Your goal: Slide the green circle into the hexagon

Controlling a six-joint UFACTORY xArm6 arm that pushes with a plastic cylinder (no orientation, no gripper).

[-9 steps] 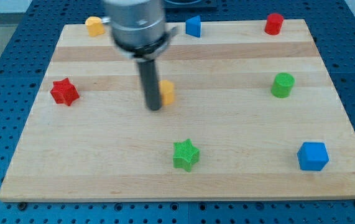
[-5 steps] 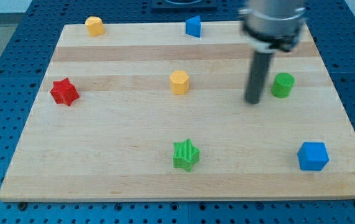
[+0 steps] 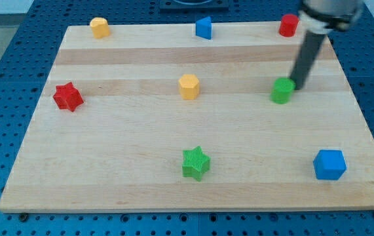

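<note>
Green circle (image 3: 281, 90) sits right of centre, my tip (image 3: 298, 86) touching its right side; push it straight left toward the yellow hexagon (image 3: 188, 86). No end effector jaws exist to judge.

My tip (image 3: 299, 86) touches the green circle (image 3: 281, 90) on its right; the hexagon (image 3: 188, 86) lies left, mid-board (image 3: 108, 144).

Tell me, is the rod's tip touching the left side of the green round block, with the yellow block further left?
Not quite. In the camera view my tip sits at the right side of the green round block, not the left. The yellow block is indeed further left.
</note>
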